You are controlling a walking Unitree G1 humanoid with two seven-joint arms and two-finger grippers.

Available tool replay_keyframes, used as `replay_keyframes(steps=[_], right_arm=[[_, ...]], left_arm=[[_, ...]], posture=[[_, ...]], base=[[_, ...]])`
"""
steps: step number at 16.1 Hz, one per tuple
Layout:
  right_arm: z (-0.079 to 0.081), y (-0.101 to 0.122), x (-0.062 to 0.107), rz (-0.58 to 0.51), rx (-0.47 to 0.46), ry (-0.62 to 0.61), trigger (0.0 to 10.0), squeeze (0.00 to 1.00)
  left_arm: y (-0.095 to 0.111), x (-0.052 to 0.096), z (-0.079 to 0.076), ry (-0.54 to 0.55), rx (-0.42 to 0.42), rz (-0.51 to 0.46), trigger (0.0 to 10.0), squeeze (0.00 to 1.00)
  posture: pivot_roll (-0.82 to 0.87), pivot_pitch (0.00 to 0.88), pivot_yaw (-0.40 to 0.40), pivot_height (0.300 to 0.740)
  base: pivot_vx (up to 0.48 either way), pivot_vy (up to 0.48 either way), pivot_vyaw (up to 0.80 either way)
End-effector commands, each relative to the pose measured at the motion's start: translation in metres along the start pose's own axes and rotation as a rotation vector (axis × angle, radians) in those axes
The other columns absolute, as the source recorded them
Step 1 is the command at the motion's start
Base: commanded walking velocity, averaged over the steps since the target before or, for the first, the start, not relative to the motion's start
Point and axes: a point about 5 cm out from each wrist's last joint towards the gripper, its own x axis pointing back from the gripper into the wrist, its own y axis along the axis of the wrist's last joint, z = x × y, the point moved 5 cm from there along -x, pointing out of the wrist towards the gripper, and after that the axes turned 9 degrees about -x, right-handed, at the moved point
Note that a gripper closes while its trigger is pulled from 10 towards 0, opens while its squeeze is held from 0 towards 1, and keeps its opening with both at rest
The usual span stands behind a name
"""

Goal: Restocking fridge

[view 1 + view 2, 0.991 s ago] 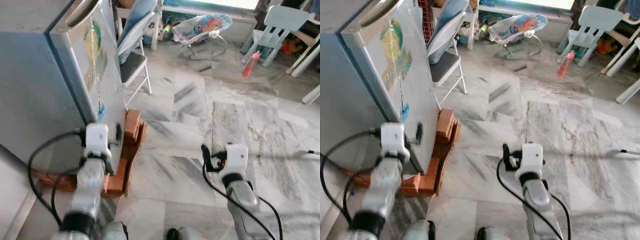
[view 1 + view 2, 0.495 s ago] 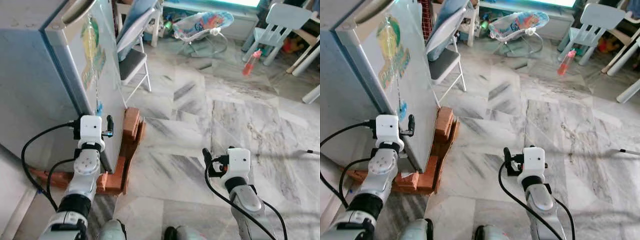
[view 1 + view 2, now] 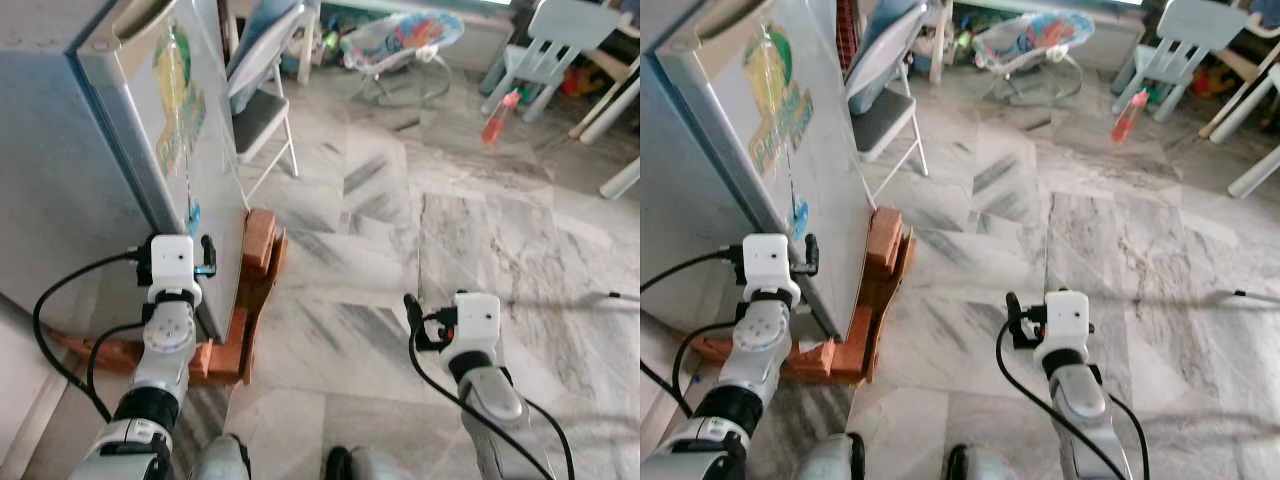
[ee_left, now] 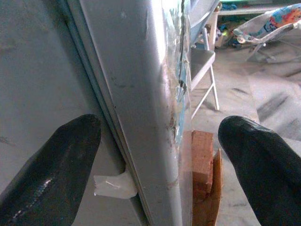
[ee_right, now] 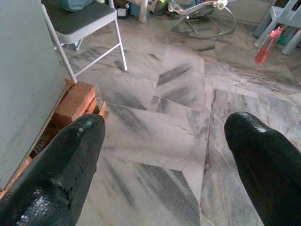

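Smooth grey fridge (image 3: 60, 190) on red bricks (image 3: 258, 245), left; left gripper (image 4: 160, 155) spread wide astride its door edge; right gripper (image 5: 164, 155) open, empty, over veined marble floor (image 3: 400, 250); folding chair (image 3: 262, 110) beyond.

home living area | marble floor (image 3: 480, 230) | fridge (image 3: 120, 150) | baby bouncer (image 3: 400, 40) | folding chair (image 3: 262, 100)

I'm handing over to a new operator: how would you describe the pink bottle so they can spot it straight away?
Start from the grey fridge on the left and look across the marble floor to the far right corner. There, at the foot of the pale blue child's chair, stands the pink bottle, slim, upright and the one bright pink thing on the floor.
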Motion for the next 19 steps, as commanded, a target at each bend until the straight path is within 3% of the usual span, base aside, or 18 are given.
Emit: replay_keyframes(steps=[1, 6, 12, 14, 15, 17, 18, 19], right_arm=[[-0.005, 0.0, 0.002, 0.004, -0.007, -0.015, 10.0, 0.0], [-0.002, 0.001, 0.0, 0.002, -0.013, -0.011, 10.0, 0.0], [0.0, -0.002, -0.001, 0.01, -0.017, -0.011, 10.0, 0.0], [-0.006, -0.01, 0.003, 0.045, 0.007, -0.024, 10.0, 0.0], [-0.007, -0.012, 0.004, 0.053, 0.01, -0.027, 10.0, 0.0], [-0.008, -0.052, 0.015, 0.25, -0.033, -0.014, 10.0, 0.0], [-0.006, -0.056, 0.015, 0.28, -0.042, -0.001, 10.0, 0.0], [-0.002, -0.058, 0.013, 0.301, -0.033, 0.027, 10.0, 0.0]], left_arm=[[-0.003, 0.002, -0.002, -0.001, -0.005, 0.008, 10.0, 0.0], [0.009, -0.012, 0.0, -0.004, 0.012, -0.009, 10.0, 0.0], [0.049, -0.022, -0.053, -0.202, 0.04, -0.103, 10.0, 0.0], [0.065, -0.02, -0.08, -0.308, 0.045, -0.144, 10.0, 0.0], [0.066, -0.02, -0.082, -0.317, 0.045, -0.147, 10.0, 0.0], [0.078, 0.009, -0.14, -0.564, 0.012, -0.217, 10.0, 0.0], [0.096, 0.039, -0.184, -0.749, 0.065, -0.286, 10.0, 0.0], [0.111, 0.064, -0.215, -0.864, 0.133, -0.307, 10.0, 0.0]], posture=[[0.06, 0.127, -0.093, 0.74], [0.06, 0.124, -0.089, 0.74], [0.07, 0.115, -0.089, 0.74], [0.07, 0.113, -0.086, 0.74], [0.07, 0.113, -0.083, 0.74], [0.08, 0.114, -0.086, 0.74], [0.09, 0.11, -0.09, 0.74], [0.09, 0.105, -0.094, 0.74]], base=[[0.0, 0.0, 0.0], [0.0, 0.0, 0.0], [0.0, 0.0, 0.0], [0.0, 0.0, 0.0], [0.0, 0.0, 0.0], [0.0, 0.0, 0.0], [0.0, 0.0, 0.0], [0.0, 0.0, 0.0]])
